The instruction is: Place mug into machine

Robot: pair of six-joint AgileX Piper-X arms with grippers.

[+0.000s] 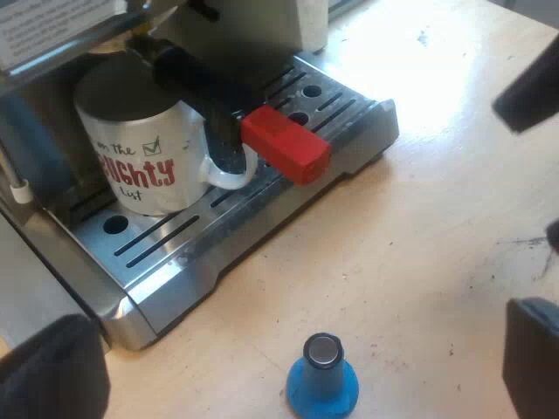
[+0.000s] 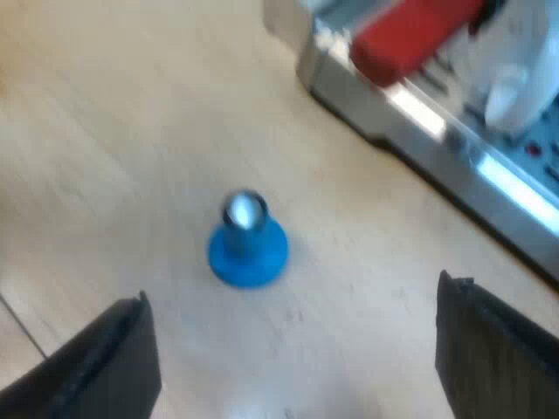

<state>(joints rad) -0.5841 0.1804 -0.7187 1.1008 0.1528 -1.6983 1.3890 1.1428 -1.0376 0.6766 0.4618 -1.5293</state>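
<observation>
A white mug with red and green lettering stands upright on the slotted drip tray of the espresso machine. It sits under the metal holder, whose dark handle runs over the mug's rim and ends in red above the white mug handle. My left gripper is open, back from the machine, over the table near a blue tamper. My right gripper is open too, nothing between its fingers, close to the blue tamper. The holder's red end and the mug handle show beyond.
The blue tamper stands upright on the light wooden table, a short way out from the drip tray's edge. A dark shape, which may be the other arm, hangs over the table beside the machine.
</observation>
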